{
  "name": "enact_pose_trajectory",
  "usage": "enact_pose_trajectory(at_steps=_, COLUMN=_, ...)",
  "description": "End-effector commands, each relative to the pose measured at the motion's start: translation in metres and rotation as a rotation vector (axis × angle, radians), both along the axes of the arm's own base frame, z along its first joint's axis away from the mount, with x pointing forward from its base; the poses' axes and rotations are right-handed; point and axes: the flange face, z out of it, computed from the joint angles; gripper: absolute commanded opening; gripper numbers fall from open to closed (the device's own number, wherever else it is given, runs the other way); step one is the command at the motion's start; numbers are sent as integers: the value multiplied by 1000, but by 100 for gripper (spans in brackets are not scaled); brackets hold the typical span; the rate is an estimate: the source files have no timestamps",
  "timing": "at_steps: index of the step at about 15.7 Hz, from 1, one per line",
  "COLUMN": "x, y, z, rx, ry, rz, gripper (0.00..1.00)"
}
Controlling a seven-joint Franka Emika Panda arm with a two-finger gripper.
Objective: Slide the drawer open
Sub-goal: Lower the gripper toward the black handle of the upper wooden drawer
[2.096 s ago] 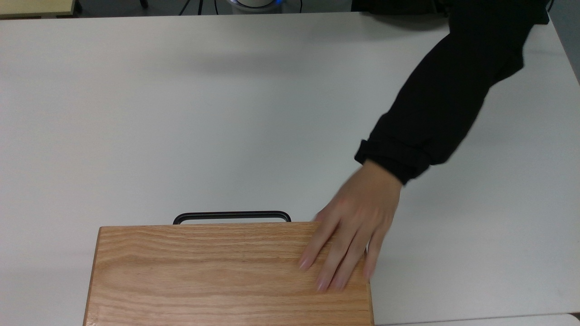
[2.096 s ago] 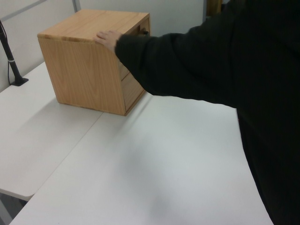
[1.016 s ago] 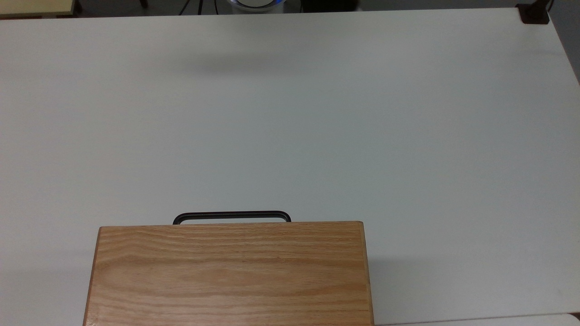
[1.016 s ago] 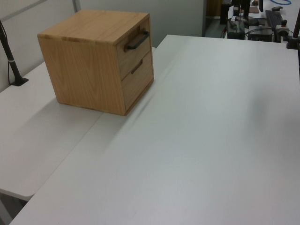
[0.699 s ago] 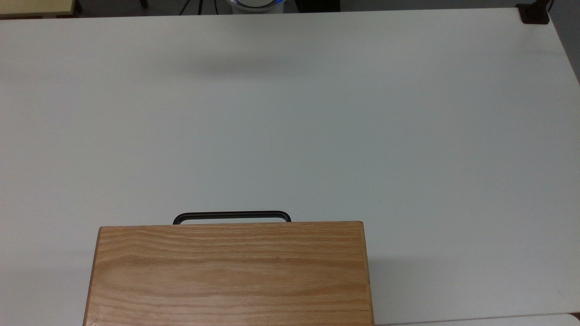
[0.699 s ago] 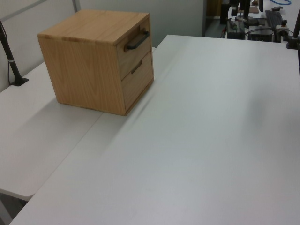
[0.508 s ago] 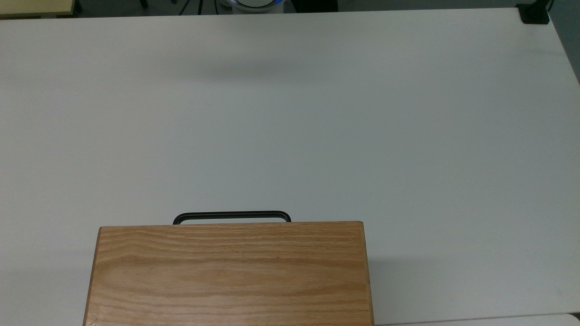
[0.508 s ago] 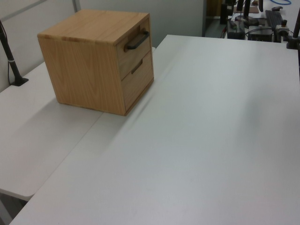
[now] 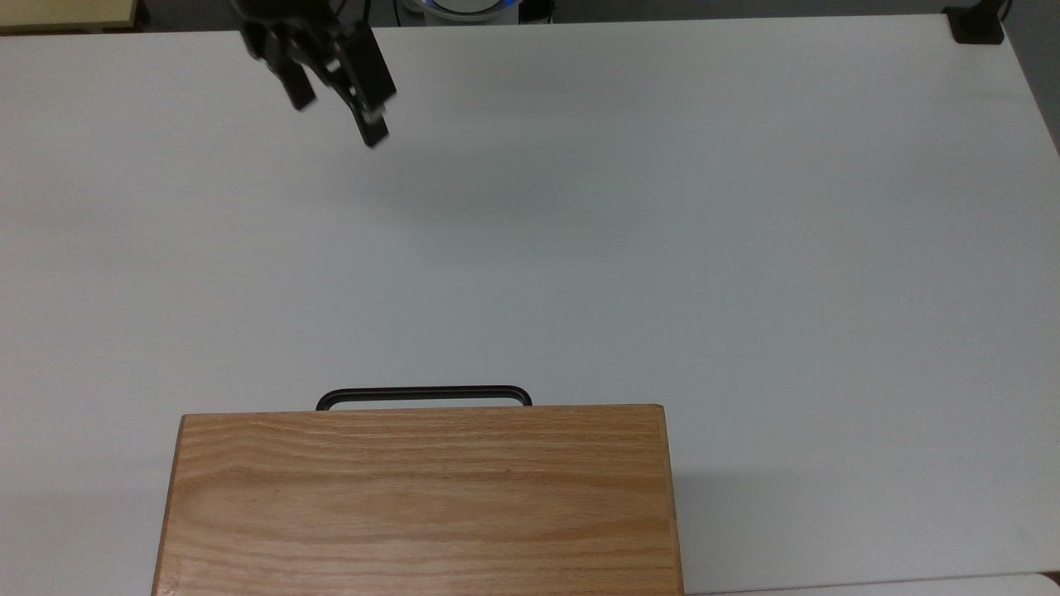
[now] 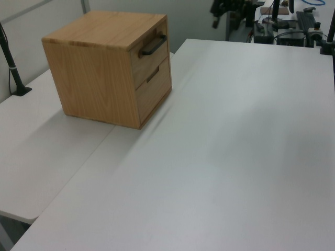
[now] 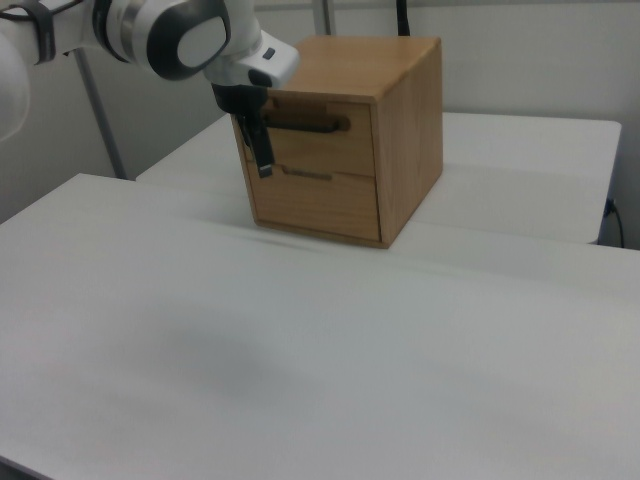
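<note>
Top view: claw, parted and empty, near table edge, drawer shut.

Cabinet cut off by top view's 6 o'clock edge. Gripper motion-blurred at 11 o'clock, arm cut by top edge.

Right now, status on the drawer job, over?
Gripper open, holding nothing, far across the table from the cabinet. Drawer shut, handle untouched. Path between them clear.

A lab: plain white tables pushed together, a camera stand, cluttered equipment benches behind.
</note>
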Motion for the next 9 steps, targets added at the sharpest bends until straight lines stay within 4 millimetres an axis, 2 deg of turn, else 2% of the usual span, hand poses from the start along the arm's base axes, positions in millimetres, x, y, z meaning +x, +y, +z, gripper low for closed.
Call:
enact_pose_trajectory(at_steps=1, x=23, y=48, z=-3, rx=161, ry=-65, rz=-285, gripper=100)
enact_pose_trajectory(at_steps=3, x=46, y=73, z=-22, rx=206, ry=-116, rz=-434, gripper=100)
enact_pose_trajectory(at_steps=6, x=66, y=94, z=-31, rx=274, ry=-233, rz=-555, gripper=100)
enact_pose_trajectory(at_steps=9, x=79, y=105, z=-38, rx=304, ry=-319, rz=-610, gripper=94)
